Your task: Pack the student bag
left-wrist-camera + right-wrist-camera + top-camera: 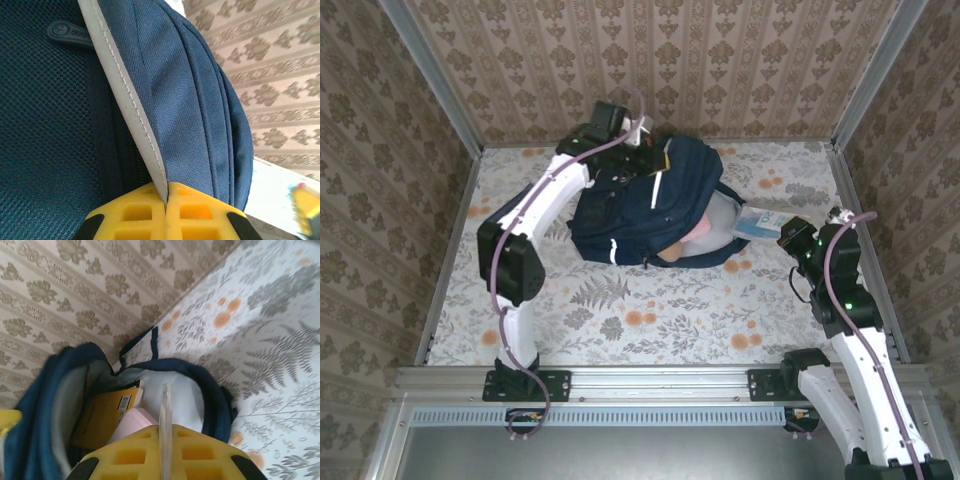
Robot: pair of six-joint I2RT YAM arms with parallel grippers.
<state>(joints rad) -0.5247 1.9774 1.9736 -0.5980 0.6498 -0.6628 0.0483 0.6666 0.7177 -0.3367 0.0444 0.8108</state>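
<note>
Top external view: the bag [650, 205] lies on its side on the flowered surface [620, 320], between the two grippers, with its open mouth facing the right gripper [783, 233]. The left gripper [660, 155] sits at the bag's far end, close to the patterned back wall [670, 60]. Bare surface lies open nearer the arm bases.

In the left wrist view, the left gripper [166, 197] has its yellow fingers pressed together on the bag's stitched pale stripe [127, 95], woven navy cloth to one side, mesh to the other.

The right gripper [165, 432] is clamped on a thin, stiff sheet [165, 405] held edge-on. Just ahead gapes the pale-lined mouth, holding a yellow book [105, 415] and something pink [135, 422].
</note>
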